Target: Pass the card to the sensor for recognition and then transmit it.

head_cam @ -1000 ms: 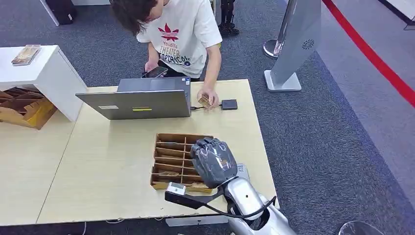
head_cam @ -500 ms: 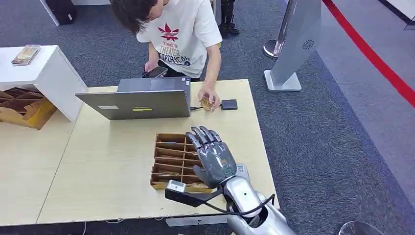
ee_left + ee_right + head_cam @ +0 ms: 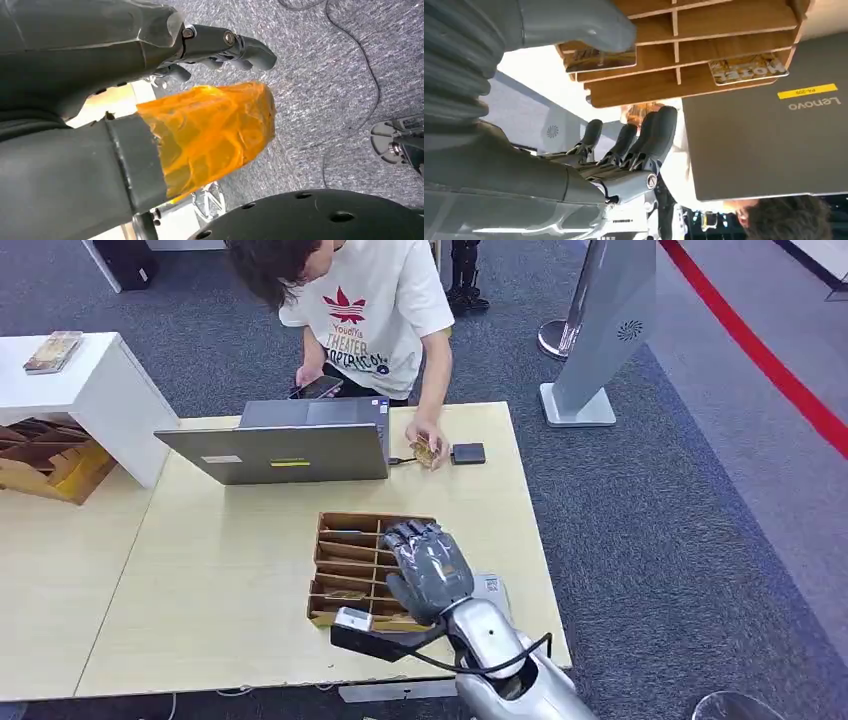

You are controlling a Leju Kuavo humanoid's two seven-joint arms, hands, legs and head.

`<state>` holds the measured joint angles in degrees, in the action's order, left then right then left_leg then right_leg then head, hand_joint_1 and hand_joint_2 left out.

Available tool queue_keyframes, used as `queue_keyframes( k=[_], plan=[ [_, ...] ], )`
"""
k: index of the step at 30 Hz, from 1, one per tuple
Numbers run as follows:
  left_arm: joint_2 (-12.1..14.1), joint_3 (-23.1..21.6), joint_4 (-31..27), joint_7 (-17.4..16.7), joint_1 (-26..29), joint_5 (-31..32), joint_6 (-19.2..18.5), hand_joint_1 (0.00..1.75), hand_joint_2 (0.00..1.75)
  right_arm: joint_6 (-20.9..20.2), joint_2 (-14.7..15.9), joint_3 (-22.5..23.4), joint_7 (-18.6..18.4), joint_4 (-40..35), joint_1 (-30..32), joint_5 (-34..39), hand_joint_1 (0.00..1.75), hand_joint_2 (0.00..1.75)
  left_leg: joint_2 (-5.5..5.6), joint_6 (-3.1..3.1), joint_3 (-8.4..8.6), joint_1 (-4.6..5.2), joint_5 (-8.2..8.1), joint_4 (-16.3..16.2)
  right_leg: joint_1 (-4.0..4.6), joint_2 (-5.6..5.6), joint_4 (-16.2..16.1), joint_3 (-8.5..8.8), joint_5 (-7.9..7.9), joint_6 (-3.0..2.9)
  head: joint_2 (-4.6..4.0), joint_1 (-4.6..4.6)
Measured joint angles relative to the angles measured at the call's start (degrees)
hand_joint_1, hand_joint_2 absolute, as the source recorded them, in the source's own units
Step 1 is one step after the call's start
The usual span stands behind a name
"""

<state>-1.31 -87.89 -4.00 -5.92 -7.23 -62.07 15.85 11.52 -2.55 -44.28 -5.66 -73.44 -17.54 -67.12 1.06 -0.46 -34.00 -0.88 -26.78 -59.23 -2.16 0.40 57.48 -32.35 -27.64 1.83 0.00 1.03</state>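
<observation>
Right hand (image 3: 428,568) covering the tray's (image 3: 345,550) right compartments; card (image 3: 423,451) half buried in the person's hand (image 3: 428,436); card print too small to read.

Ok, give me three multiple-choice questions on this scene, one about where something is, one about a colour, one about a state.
1. Where is the wooden tray?
A. on the floor
B. on the table, in front of the laptop
C. on the white cabinet

2. What colour is the laptop's lid?
A. grey
B. red
C. white

3. What does the right hand hold?
A. a card
B. a phone
C. nothing

Answers: 1 B, the tray lies on the tabletop before the laptop. 2 A, the lid is grey. 3 C, the right wrist view shows its fingers apart with nothing between them.
</observation>
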Motion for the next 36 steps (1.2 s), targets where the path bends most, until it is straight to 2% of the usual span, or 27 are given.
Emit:
queue_keyframes(
  k=[12,14,18,22,23,25,31,36],
  plan=[
    [-0.07,0.0,0.0,-0.02,0.11,-1.44,-0.26,0.0,0.0,-0.09,-1.12,-0.02,0.9,2.51,-0.58,1.07,0.63,1.75,0.0,0.0,-0.01,0.0,0.0,0.0,0.0,0.0,0.0,0.0,0.0,0.0,0.0,0.0],
    [-0.07,0.0,0.0,-0.02,0.11,-1.9,-0.39,0.0,0.0,-0.18,-1.2,-0.02,1.03,2.8,-0.73,1.2,0.7,1.75,0.0,0.0,-0.01,0.0,0.0,0.0,0.0,0.0,0.0,0.0,0.0,0.0,0.0,0.0],
    [-0.07,0.0,0.0,0.02,0.12,-2.03,-0.42,0.0,0.0,-0.11,-1.47,-0.07,0.94,3.69,-1.08,1.73,0.7,1.75,0.0,0.0,0.0,0.0,0.0,0.0,0.0,0.0,0.0,0.0,0.0,0.0,0.0,0.0],
    [-0.07,0.0,0.0,-0.11,0.12,-2.06,-0.37,0.0,0.0,0.11,-1.6,-0.02,0.22,4.68,-1.16,1.62,0.86,1.75,0.0,0.0,0.0,0.0,0.0,0.0,0.0,0.0,0.0,0.0,0.0,0.0,0.0,0.0],
    [-0.07,0.0,0.0,-0.33,0.12,-2.21,-0.37,0.0,0.0,0.11,-1.6,0.07,0.02,4.9,-1.16,1.48,0.84,1.75,0.0,0.0,0.0,0.0,0.0,0.0,0.0,0.0,0.0,0.0,0.0,0.0,0.0,0.0],
    [-0.07,0.0,0.0,-0.46,0.12,-2.38,-0.35,0.0,0.0,0.11,-1.6,0.42,-0.35,5.4,-1.15,1.29,0.8,1.75,0.0,0.0,0.0,0.0,0.0,0.0,0.0,0.0,0.0,0.0,0.0,0.0,0.0,0.0],
    [-0.11,0.0,0.0,-0.61,0.12,-2.21,-0.26,0.0,0.0,0.37,-1.6,2.56,-1.11,6.82,-0.87,-0.09,0.94,1.75,0.0,0.0,0.0,0.0,0.0,0.0,0.0,0.0,0.0,-0.01,0.0,0.0,0.0,0.0],
    [-0.09,0.0,0.0,-0.61,0.1,-1.68,-0.24,0.0,0.0,0.44,-1.6,4.09,-1.75,7.5,-0.75,-0.68,0.89,1.75,0.0,0.0,0.0,0.0,0.0,0.0,0.0,0.0,0.0,-0.01,0.0,0.0,0.0,0.02]
  ],
)
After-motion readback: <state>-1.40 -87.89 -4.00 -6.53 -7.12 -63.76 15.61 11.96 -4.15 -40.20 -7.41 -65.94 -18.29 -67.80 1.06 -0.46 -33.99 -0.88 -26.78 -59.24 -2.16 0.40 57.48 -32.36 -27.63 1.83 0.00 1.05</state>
